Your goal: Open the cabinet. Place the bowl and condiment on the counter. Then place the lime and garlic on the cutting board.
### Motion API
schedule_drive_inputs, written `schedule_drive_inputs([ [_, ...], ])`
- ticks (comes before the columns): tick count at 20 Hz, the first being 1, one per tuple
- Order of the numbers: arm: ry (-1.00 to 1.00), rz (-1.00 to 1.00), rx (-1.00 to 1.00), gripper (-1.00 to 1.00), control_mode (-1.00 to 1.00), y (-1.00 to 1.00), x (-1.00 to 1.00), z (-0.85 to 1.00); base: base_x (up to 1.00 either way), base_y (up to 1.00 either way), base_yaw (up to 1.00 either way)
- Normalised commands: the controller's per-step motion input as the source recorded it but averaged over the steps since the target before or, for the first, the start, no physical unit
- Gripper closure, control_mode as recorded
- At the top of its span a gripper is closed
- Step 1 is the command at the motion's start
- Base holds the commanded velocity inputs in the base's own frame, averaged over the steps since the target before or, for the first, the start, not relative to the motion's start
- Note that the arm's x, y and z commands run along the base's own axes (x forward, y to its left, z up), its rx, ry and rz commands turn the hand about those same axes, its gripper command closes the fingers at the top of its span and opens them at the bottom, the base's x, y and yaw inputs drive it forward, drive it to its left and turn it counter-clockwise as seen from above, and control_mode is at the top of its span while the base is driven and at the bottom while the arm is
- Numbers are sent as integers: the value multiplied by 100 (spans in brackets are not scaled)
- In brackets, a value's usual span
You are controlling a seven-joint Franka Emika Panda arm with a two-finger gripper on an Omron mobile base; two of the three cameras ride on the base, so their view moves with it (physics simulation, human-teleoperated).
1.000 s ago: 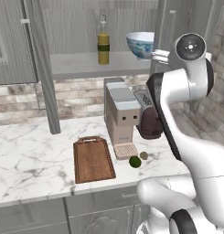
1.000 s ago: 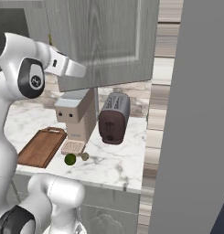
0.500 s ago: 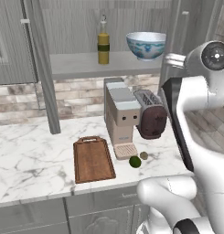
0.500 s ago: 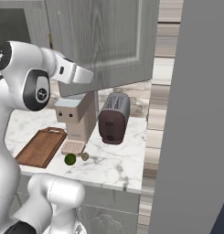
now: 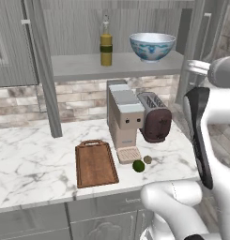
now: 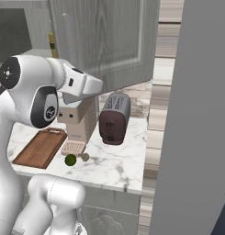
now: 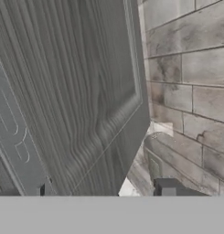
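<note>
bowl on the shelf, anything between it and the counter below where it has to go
Partly. The bowl sits on the cabinet shelf right above the toaster and coffee machine. The counter left of the cutting board is bare, nothing blocking it.

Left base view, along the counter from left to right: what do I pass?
cutting board → coffee machine → lime → garlic → toaster

Bowl (image 5: 152,46), condiment (image 5: 106,43) on cabinet shelf (image 5: 79,67)
</note>
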Motion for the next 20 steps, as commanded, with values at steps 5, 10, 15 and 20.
schedule_drive_inputs([
  [5, -1, -12, 0, -100, -100, 25, -67, 8, 0, 0, 0],
  [10, 2, -11, 1, -100, -100, 49, -82, 30, 0, 0, 0],
  [15, 14, 0, 6, -100, -100, 31, -90, 66, 0, 0, 0],
  [20, 12, 0, 2, -100, -100, 43, -95, 60, 0, 0, 0],
])
